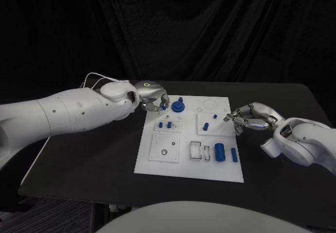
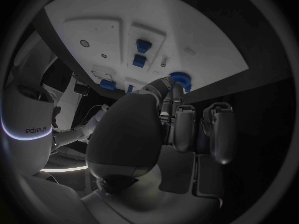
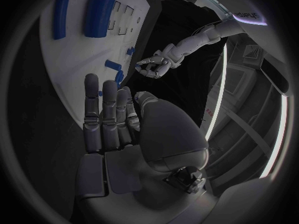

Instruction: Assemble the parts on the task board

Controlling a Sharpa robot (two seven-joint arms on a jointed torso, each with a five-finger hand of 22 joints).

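Note:
The white task board (image 1: 158, 165) lies in the middle of the black table. A blue round knob (image 1: 179, 106) stands near the board's far left corner. My left hand (image 1: 155, 101) is right beside it, fingers curled in with the tips gripping a small blue piece. Small blue pegs (image 1: 164, 124) and another peg (image 1: 206, 127) stand in raised blocks. A blue cylinder (image 1: 219, 151) and a thin blue bar (image 1: 234, 155) lie near the board's right edge. My right hand (image 1: 248, 116) hovers at that edge, holding nothing, fingers straight (image 3: 109, 114).
A white block with slots (image 1: 200, 150) and a square plate with a hole (image 1: 166, 145) sit on the board's near half. The black table (image 1: 84, 160) shows bare on both sides of the board. A dark curtain hangs behind.

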